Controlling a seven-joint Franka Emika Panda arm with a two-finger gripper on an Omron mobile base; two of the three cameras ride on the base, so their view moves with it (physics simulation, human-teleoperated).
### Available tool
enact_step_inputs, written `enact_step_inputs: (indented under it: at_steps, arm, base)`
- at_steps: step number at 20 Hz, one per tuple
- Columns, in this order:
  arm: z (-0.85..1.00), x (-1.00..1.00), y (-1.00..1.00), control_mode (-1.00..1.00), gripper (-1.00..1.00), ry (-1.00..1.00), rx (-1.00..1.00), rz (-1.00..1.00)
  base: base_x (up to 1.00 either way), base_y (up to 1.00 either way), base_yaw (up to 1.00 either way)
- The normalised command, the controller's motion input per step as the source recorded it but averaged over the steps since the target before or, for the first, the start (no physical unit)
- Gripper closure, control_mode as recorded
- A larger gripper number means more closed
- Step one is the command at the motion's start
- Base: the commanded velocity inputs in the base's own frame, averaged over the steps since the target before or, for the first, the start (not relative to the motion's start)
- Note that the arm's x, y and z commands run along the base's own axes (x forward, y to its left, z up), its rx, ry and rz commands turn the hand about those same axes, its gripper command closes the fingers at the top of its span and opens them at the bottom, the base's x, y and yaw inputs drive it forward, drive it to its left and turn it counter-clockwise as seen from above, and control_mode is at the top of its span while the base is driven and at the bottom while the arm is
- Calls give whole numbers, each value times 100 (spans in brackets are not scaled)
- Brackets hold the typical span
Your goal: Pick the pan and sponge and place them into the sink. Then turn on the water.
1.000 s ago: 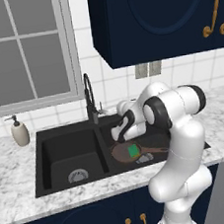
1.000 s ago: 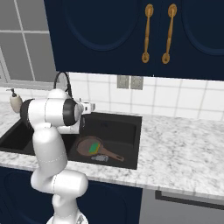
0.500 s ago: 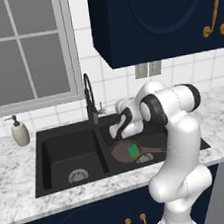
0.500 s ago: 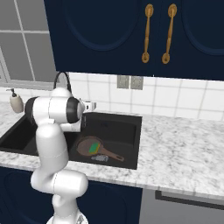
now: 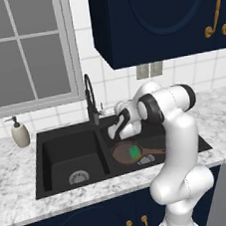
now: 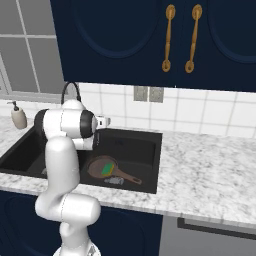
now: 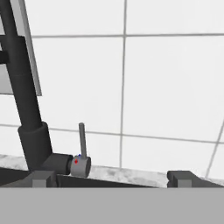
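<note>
Faucet lever [image 7: 82,139], a thin upright grey metal stick on a short round hub at the side of the tall black gooseneck faucet [image 5: 89,99], is the thing now in hand, judging by how things lie: the round reddish-brown frying pan [image 5: 127,152] with its long thin brown handle already rests on the floor of the right basin of the matte black double-basin sink [image 5: 39,171], and the small green sponge [image 5: 135,151] lies on the pan's inside.

Nearest in the hand view, the two dark fingertips of the gripper [image 7: 111,178] stand far apart at the bottom edge, the jaws wide and holding nothing. Just beyond the left fingertip sits the hub with its small red and blue marks, the lever rising straight up from it; it is not yet between the tips but beyond them, in line with the left part of the gap. Behind it the thick black faucet column climbs out of frame, and furthest back is the white tiled wall [image 7: 170,87].

In the left base view the gripper [image 5: 110,131] hangs over the sink's divider, just beside the faucet base, close to the marble table [image 5: 17,192].

As for handling, I judge the lever stiff, light and smooth: a rigid pin on a pivot, nothing fragile, but slim enough to slip out of a loose pinch. It probably needs a push or a nudge more than a grip; contact high on the stick, near its free end, should give the most leverage, with one fingertip laid against its side.
</note>
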Motion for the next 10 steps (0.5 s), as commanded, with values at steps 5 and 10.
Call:
enact_step_inputs:
  at_steps: [5, 10]
  arm:
    - [-37, 9, 7, -100, -100, -9, 0, 0]
    - [-29, 18, 0, -100, -100, -10, 0, 0]
  base:
    - [0, 0, 0]
    - [0, 0, 0]
